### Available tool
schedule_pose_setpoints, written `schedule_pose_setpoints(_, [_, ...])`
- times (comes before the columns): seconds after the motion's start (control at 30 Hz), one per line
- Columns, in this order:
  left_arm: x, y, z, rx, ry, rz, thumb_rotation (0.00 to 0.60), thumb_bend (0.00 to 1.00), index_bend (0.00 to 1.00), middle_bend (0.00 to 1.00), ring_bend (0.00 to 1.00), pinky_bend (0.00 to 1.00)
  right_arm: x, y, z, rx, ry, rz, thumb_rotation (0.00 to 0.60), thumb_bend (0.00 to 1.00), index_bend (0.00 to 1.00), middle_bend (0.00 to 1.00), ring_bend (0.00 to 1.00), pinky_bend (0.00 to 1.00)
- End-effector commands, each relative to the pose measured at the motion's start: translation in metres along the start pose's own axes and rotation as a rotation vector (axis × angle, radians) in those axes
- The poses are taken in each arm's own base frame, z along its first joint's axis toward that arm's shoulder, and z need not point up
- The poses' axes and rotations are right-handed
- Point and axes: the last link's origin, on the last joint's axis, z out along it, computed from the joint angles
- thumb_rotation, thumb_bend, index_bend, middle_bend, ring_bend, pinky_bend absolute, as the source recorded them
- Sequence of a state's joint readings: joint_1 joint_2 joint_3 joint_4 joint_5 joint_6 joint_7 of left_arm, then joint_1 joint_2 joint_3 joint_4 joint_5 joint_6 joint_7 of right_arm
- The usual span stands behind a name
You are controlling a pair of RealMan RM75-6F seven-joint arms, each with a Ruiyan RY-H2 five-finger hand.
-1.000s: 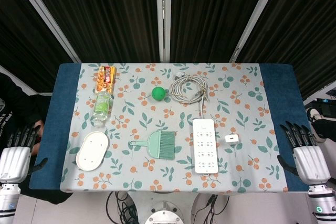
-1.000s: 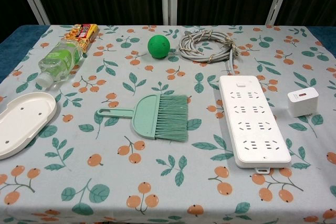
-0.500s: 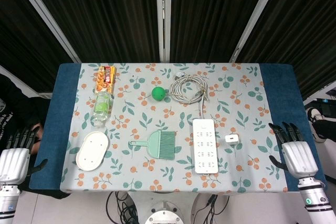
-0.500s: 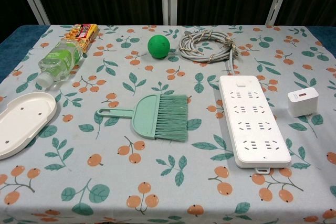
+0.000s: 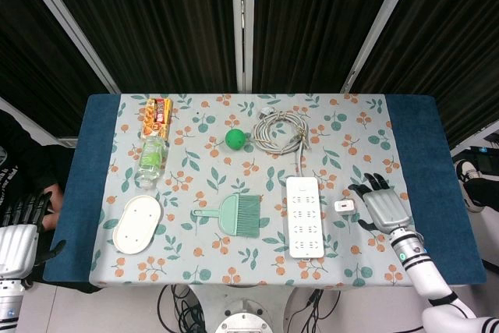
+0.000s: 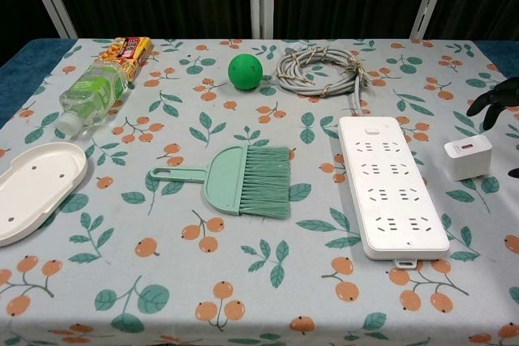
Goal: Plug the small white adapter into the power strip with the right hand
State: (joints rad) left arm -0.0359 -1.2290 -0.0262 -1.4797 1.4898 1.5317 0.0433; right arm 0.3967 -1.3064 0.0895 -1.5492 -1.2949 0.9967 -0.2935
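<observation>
The small white adapter (image 5: 344, 206) (image 6: 468, 157) lies on the floral cloth just right of the white power strip (image 5: 304, 216) (image 6: 388, 184). My right hand (image 5: 381, 206) hovers close to the adapter's right side, fingers spread and holding nothing; in the chest view only its dark fingertips (image 6: 493, 101) show at the right edge. My left hand (image 5: 17, 235) stays off the table's left front corner, fingers apart and empty.
The strip's grey cable (image 5: 279, 132) is coiled behind it. A green hand brush (image 5: 234, 214), a green ball (image 5: 235, 139), a lying water bottle (image 5: 151, 159), a snack pack (image 5: 158, 117) and a white oval tray (image 5: 138, 224) occupy the middle and left.
My right hand has moved in from beyond the table's right edge to just right of the adapter. My left hand has stayed almost in place.
</observation>
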Motion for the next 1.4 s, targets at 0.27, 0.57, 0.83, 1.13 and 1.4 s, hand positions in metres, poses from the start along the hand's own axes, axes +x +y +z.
schedule_pose_setpoints(0.27, [0.0,-0.003,-0.001,0.008,-0.006,-0.001,0.6,0.15,0.0,0.0,0.0,0.0,-0.007,-0.008,0.013,0.028,-0.019,0.009,0.6,0.24,0.32,0.37,0.1,0.0])
schedule_pose_setpoints(0.57, [0.001,-0.004,-0.003,0.014,-0.007,-0.002,0.6,0.15,0.0,0.0,0.0,0.0,-0.009,-0.015,0.02,0.069,-0.02,0.015,0.6,0.28,0.36,0.38,0.11,0.0])
schedule_pose_setpoints(0.83, [0.001,-0.005,-0.004,0.016,-0.01,-0.007,0.6,0.15,0.0,0.0,0.0,0.0,-0.008,-0.019,0.021,0.108,0.028,0.041,0.6,0.33,0.52,0.48,0.21,0.0])
schedule_pose_setpoints(1.13, [0.002,-0.006,-0.006,0.022,-0.013,-0.011,0.6,0.15,0.0,0.0,0.0,0.0,0.021,-0.026,0.01,0.153,0.185,0.2,0.6,0.4,0.71,0.61,0.36,0.04])
schedule_pose_setpoints(1.4, [0.001,-0.004,-0.005,0.019,-0.017,-0.012,0.6,0.15,0.0,0.0,0.0,0.0,0.008,-0.06,0.03,0.182,0.173,0.388,0.6,0.42,0.73,0.62,0.37,0.04])
